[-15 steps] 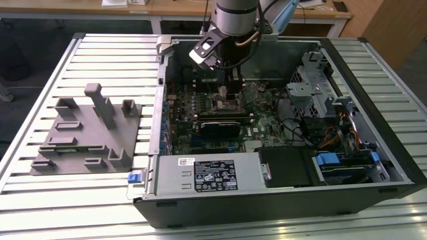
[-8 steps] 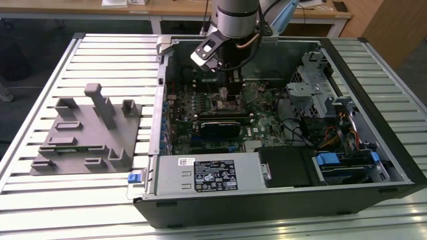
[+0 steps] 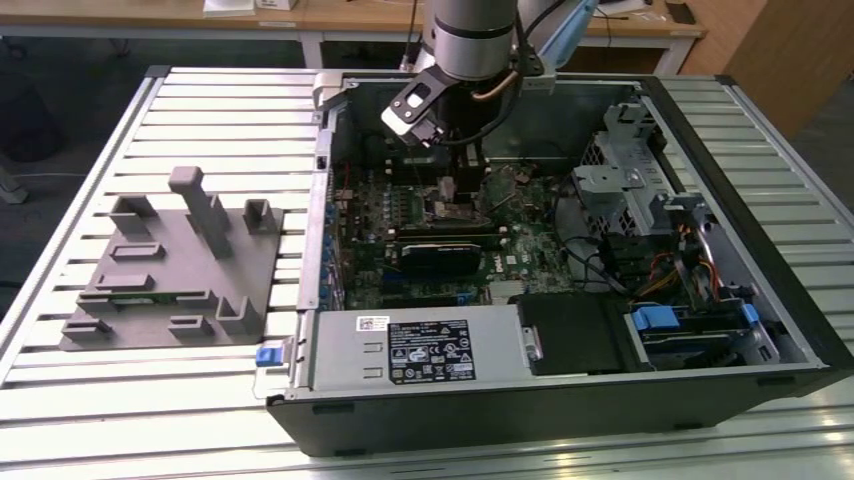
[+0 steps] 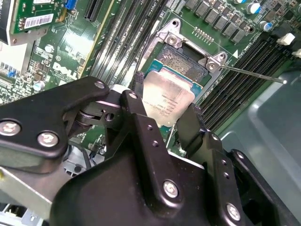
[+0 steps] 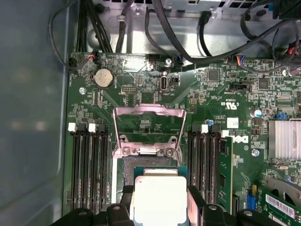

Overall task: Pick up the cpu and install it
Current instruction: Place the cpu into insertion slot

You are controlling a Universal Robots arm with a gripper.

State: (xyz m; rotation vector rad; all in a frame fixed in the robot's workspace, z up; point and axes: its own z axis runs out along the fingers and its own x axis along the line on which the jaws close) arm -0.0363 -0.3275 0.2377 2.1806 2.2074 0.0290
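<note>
Pincer point(image 4: 164, 110): clamped on cpu point(image 4: 168, 100) by opposite edges, silvery face up, held level for a flat seat | cpu: just above open socket point(image 5: 146, 162), contact unclear | frame point(image 5: 148, 126): flipped back, baring socket so cpu can drop in | site: motherboard point(image 3: 521, 250) inside case point(image 3: 534, 425)

Your arm point(image 3: 474, 40) reaches down into the open computer case point(image 3: 534, 425) on the slatted bench point(image 3: 134, 420). Claw point(image 3: 458, 195) low over the motherboard point(image 3: 534, 250). Grey fixture point(image 3: 174, 270) beside the case, exterior view's left.
</note>
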